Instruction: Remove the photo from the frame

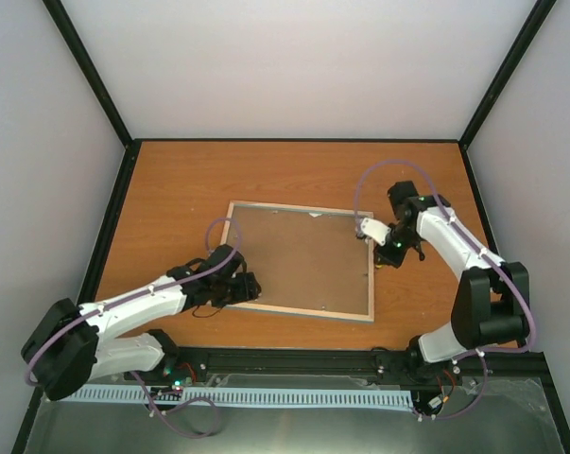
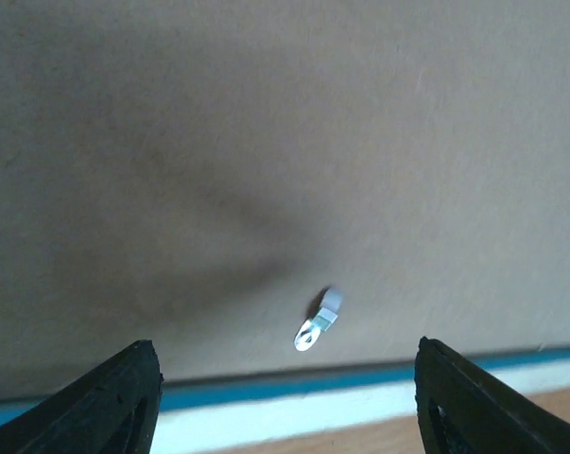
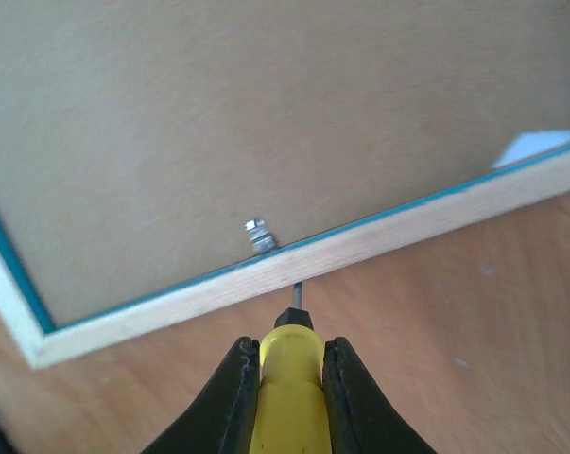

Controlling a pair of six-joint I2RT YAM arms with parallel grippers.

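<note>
At table (image 1: 171, 180) centre, frame (image 1: 303, 311) lies face-down, photo hidden under backing (image 1: 303, 251) | right gripper (image 3: 291, 357) at 3 o'clock edge clamps screwdriver (image 3: 289, 388), tip by clip (image 3: 258, 233) | left gripper (image 2: 286, 364) spread wide at 8 o'clock | we judge: clip-release step; next, lever clip aside.

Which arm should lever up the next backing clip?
Right. The right gripper holds the screwdriver, tip at the frame beside a clip; the left gripper is open and empty.

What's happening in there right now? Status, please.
Left end effector open over frame, face down. Right end effector shut on screwdriver, tip at frame edge beside metal clip. Photo hidden, backing board in place.
</note>
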